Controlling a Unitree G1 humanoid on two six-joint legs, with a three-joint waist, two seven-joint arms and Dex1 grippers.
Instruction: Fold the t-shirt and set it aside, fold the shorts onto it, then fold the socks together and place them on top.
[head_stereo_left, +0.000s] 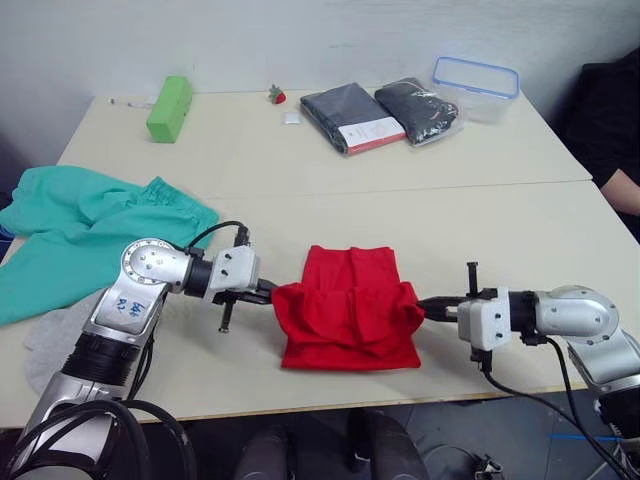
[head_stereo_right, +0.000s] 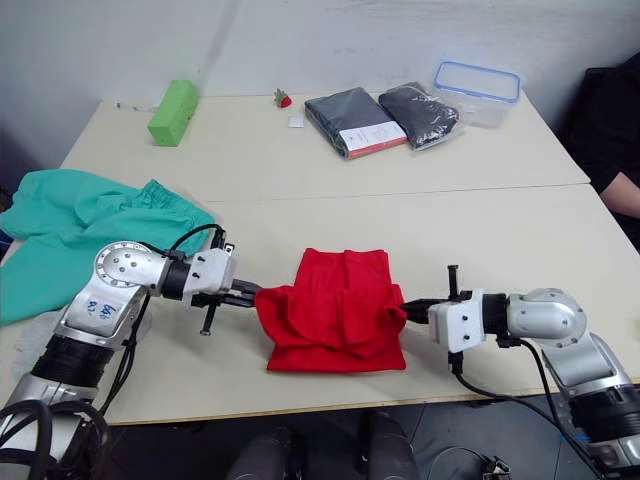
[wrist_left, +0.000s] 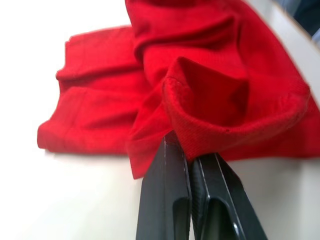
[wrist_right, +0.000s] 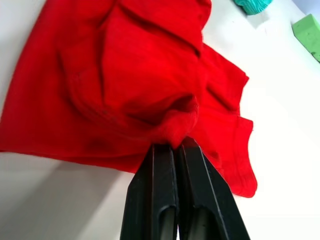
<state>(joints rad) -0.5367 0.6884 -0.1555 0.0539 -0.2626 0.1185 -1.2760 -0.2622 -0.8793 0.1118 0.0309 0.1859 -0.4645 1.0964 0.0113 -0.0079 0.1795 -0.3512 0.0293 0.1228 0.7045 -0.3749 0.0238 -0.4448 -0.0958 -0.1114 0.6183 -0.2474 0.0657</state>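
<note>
**Both grippers pinch the red shirt at its sides**

At the far left of the table (head_stereo_left: 300, 160), the shorts (head_stereo_left: 70, 235) lie spread and rumpled, one part reaching the table's left edge. Just in front of them, near the front edge and partly behind the left arm, lies a pale grey piece of cloth, the socks (head_stereo_left: 45, 335). Behind the shorts, toward the back of the table, stands a green block (head_stereo_left: 169, 107).

The left gripper (head_stereo_left: 268, 292) reaches in from the left and is clamped on the left side of the shirt (head_stereo_left: 350, 305). In the left wrist view its two black fingers (wrist_left: 165, 195) are pressed together with a ridge of red cloth caught at their tips.

The shirt sits near the front edge at the middle of the table, between the two grippers, bunched and partly folded, with its sides drawn up off the surface.

The right gripper (head_stereo_left: 428, 305) comes in from the right and is clenched on the shirt's right side. In the right wrist view its fingers (wrist_right: 162, 190) are closed with a fold of red fabric pinched at the tips.

At the back, right of centre, lie two dark packed garments (head_stereo_left: 380, 115) side by side, and beyond them a clear box (head_stereo_left: 475, 85) with a blue rim. A small red-and-green thing (head_stereo_left: 277, 95) rests left of the garments.
</note>
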